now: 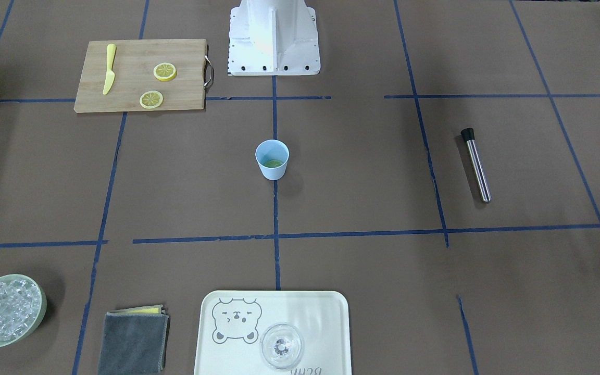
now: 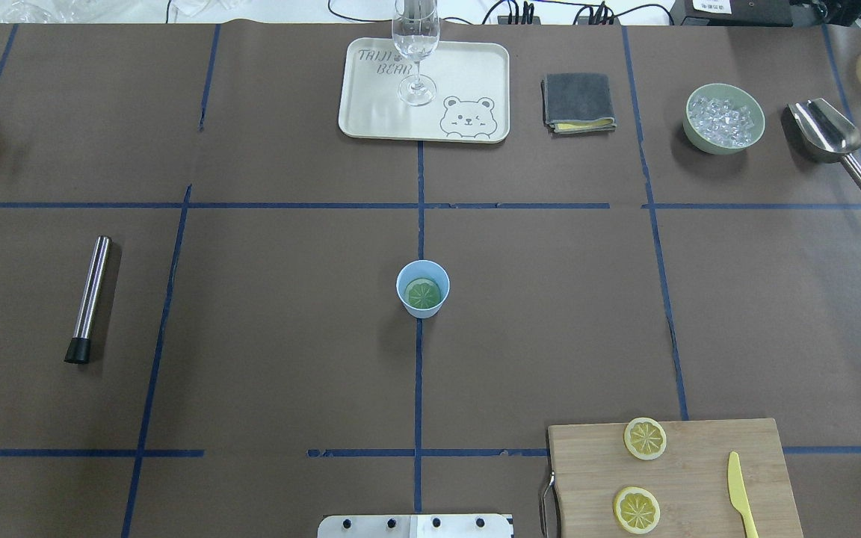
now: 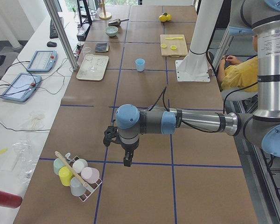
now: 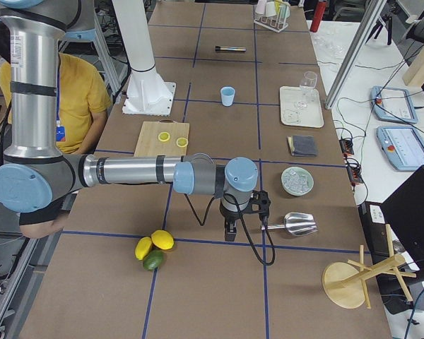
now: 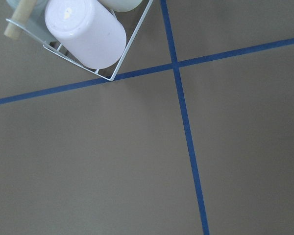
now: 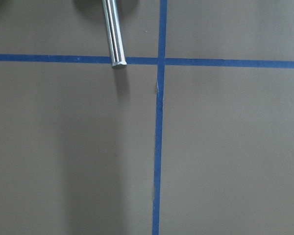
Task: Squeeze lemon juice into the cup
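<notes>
The light blue cup point(image 1: 272, 159) stands upright at the table's middle, also in the overhead view point(image 2: 423, 288). A lime slice point(image 2: 423, 294) lies flat in its bottom. Two lemon slices point(image 1: 165, 71) point(image 1: 151, 99) lie on the wooden cutting board point(image 1: 133, 88). My left gripper point(image 3: 127, 161) hangs far from the cup, near a rack of cups at the table's end. My right gripper point(image 4: 230, 232) hangs at the other end, beside a metal scoop. Both grippers show only in the side views, so I cannot tell whether they are open or shut.
A yellow knife point(image 1: 109, 67) lies on the board. A steel muddler point(image 1: 476, 164) lies on my left side. A bear tray point(image 1: 305, 312) with a clear glass point(image 1: 282, 346), a grey cloth point(image 1: 133, 341) and a bowl of ice point(image 1: 5, 310) line the far edge. The scoop point(image 4: 293, 224) and whole fruit point(image 4: 152, 248) lie near my right gripper.
</notes>
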`<state>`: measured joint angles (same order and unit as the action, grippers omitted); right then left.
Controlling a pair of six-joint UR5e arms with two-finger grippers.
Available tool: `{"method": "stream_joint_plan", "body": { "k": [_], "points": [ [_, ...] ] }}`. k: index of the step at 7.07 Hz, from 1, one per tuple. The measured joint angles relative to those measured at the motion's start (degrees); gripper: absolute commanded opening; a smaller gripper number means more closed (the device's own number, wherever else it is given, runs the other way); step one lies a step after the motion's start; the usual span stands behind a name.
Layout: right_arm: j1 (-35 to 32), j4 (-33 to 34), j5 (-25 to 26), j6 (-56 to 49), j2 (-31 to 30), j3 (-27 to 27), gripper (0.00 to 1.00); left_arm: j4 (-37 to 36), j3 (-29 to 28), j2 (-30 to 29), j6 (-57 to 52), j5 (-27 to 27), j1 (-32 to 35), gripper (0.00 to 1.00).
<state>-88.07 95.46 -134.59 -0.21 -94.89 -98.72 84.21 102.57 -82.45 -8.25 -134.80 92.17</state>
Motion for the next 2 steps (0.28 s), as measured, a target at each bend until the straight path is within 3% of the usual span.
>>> {"method": "stream_joint_plan", "body": {
  "k": [2],
  "points": [
    [0.0, 0.0, -0.1, 0.6, 0.0, -0.1, 1.00, -0.1, -0.1, 0.2, 1.1, -1.0, 0.0, 1.00]
  ]
}}
